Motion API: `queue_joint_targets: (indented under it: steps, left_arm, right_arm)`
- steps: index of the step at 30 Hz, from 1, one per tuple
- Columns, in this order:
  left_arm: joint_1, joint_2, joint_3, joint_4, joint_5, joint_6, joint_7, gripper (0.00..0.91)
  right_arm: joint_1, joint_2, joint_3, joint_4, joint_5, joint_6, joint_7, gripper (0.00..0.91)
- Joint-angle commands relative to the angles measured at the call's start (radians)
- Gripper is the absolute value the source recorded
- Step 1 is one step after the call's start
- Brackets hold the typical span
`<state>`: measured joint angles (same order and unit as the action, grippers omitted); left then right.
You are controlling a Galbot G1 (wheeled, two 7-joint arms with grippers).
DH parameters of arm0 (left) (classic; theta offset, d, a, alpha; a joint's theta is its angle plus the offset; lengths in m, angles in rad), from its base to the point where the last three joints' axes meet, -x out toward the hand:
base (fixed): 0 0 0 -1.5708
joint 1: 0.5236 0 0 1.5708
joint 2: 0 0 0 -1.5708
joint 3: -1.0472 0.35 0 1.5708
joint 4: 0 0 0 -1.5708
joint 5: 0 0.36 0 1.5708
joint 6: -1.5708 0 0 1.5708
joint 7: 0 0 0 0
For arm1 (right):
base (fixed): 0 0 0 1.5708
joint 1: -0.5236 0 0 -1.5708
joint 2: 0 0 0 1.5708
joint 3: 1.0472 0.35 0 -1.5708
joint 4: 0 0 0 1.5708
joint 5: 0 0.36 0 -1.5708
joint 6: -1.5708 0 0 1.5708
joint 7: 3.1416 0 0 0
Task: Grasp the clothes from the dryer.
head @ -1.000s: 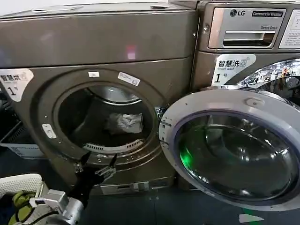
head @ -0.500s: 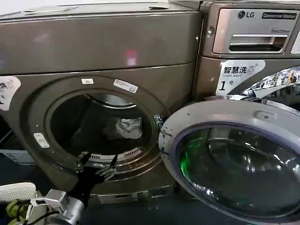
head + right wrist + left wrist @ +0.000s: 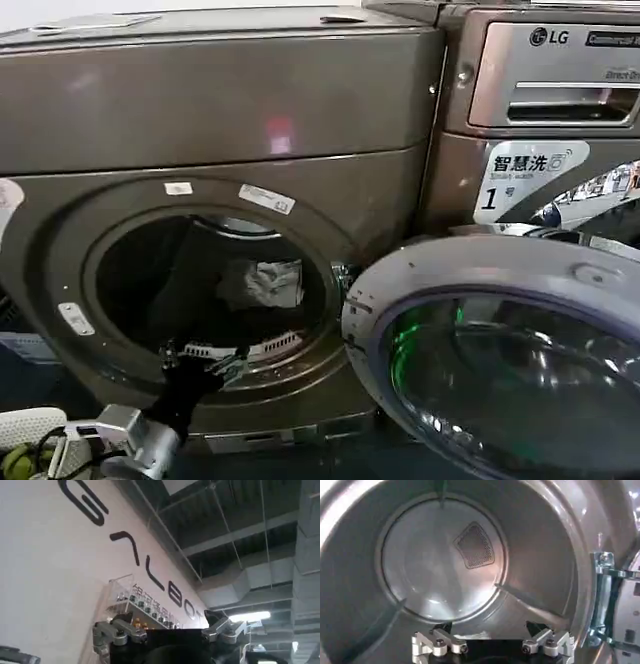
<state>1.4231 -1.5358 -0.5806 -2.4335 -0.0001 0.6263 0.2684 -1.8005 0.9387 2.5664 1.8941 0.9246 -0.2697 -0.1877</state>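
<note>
Left gripper (image 3: 205, 358) at the lower rim of the dryer (image 3: 220, 110) porthole, jaws spread wide with nothing between them, clothes (image 3: 262, 283) well inside on the drum floor, door (image 3: 500, 350) swung open; right gripper (image 3: 170, 630) aimed at the ceiling, jaws apart.

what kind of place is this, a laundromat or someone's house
Probably a laundromat or a laundry test area, not a home: the big bronze dryer with its door swung open stands beside an LG machine marked commercial, and both carry numbered stickers.
</note>
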Motion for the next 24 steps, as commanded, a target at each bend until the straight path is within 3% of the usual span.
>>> queue_joint_targets:
  steps: [1,24]
  left_arm:
    - [0.003,0.004,-0.001,-0.007,0.0,0.001,0.001,0.907]
    - [0.007,-0.001,-0.001,-0.008,0.002,-0.001,0.006,0.907]
  right_arm:
    - [0.001,-0.001,0.001,0.001,0.001,0.0,-0.001,0.907]
    - [0.006,0.002,-0.002,0.005,0.0,0.001,-0.005,0.907]
